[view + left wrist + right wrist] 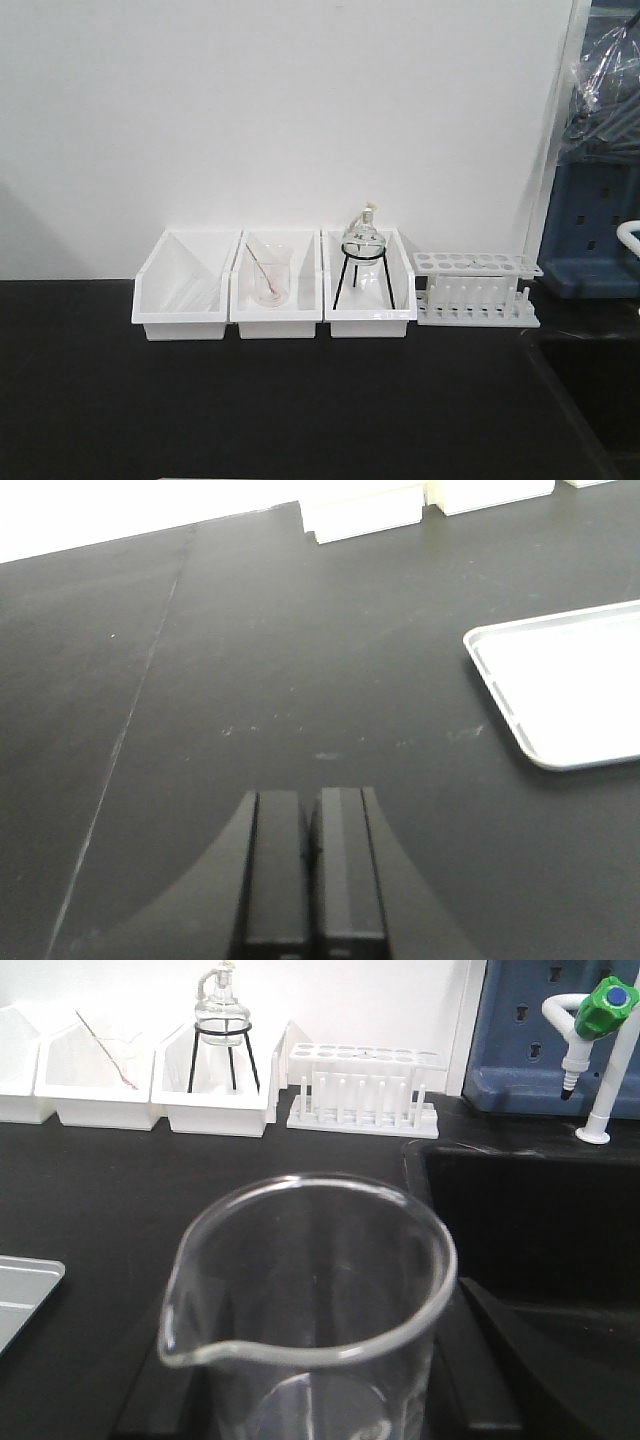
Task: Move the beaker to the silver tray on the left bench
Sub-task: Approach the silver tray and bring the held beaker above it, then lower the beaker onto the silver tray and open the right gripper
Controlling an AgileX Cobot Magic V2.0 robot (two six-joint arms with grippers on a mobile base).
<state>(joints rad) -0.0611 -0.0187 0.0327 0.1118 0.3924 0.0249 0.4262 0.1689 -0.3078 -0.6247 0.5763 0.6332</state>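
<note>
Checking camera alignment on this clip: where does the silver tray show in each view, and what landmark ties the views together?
Exterior front: only a sliver of its far edge, at the bottom edge left of centre.
Left wrist: silver tray at the right edge.
Right wrist: only its corner, at the lower left edge.
Shared landmark: the row of white bins, seen in all three.

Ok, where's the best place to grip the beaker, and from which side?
Take the beaker by its straight cylindrical wall just below the flared rim, coming in level from the side, one finger either side. It stands upright and open-topped, and the pouring lip breaks the rim, so keep off that.
</note>
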